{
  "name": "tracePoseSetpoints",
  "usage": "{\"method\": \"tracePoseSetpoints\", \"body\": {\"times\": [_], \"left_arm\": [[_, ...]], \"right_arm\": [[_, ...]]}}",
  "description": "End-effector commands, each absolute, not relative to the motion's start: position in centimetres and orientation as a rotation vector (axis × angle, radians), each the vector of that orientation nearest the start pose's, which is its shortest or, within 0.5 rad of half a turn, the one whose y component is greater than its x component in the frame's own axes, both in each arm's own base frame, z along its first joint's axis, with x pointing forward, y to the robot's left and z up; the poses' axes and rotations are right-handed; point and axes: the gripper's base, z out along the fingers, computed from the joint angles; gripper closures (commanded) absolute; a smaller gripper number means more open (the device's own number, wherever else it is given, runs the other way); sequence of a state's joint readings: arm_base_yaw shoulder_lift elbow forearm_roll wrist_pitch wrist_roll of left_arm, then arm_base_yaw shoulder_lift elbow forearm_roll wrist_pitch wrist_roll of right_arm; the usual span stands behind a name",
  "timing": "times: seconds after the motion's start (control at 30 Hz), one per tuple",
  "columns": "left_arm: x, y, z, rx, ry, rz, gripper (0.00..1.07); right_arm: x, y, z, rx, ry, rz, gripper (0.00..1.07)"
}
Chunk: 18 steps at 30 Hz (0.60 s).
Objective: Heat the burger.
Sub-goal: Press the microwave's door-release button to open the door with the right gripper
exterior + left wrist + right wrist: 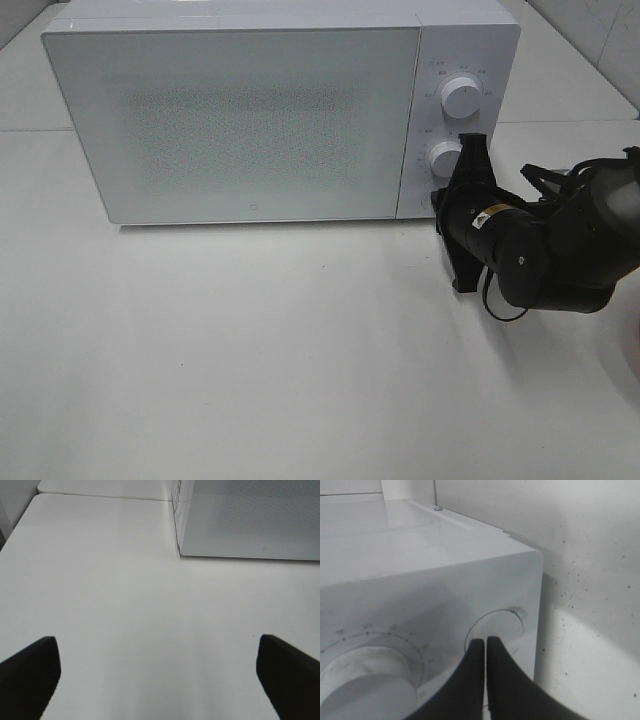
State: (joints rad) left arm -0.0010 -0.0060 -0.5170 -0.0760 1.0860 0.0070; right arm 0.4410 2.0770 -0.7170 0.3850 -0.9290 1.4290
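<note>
A white microwave (250, 120) stands at the far side of the white counter (300, 350). Its door (240, 125) is shut, and the frosted, speckled pane lets nothing inside show through. The burger appears in none of the three views, and the pictures do not show whether it sits behind that door.

On the control panel at the microwave's right end there are two round white knobs, the upper knob (462, 97) ringed with small marks and the lower knob (442, 158) just beneath it. The right gripper (470, 142) reaches in from the right side of the scene, its black arm lying low over the counter. The tip rests below the lower knob. In the right wrist view its two dark fingers (470, 680) are pressed flat together with only a thin seam between them. They hold nothing and point at a round dial on the panel near the microwave's outer edge. Whether they actually touch it I cannot tell.

The left gripper (157, 645) shows only in its own wrist view. Its jaws stand wide apart over bare counter, with nothing between them, on the near side of the microwave's left front corner and well clear of it
</note>
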Motion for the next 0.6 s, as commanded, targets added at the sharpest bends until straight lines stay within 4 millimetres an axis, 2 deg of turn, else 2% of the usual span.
{"method": "tracePoseSetpoints", "body": {"times": [0.03, 0.3, 0.6], "left_arm": [[-1.1, -0.7, 28.1, 0.012, 2.012, -0.106, 0.06], [-1.1, -0.7, 28.1, 0.012, 2.012, -0.106, 0.06], [-1.1, -0.7, 28.1, 0.012, 2.012, -0.106, 0.06]], "right_arm": [[32.8, 12.4, 8.8, 1.359, 1.560, 1.080, 1.07], [33.3, 12.5, 9.1, 1.351, 1.532, 1.093, 1.07], [35.0, 11.2, 9.9, 1.339, 1.480, 1.077, 1.07]]}}
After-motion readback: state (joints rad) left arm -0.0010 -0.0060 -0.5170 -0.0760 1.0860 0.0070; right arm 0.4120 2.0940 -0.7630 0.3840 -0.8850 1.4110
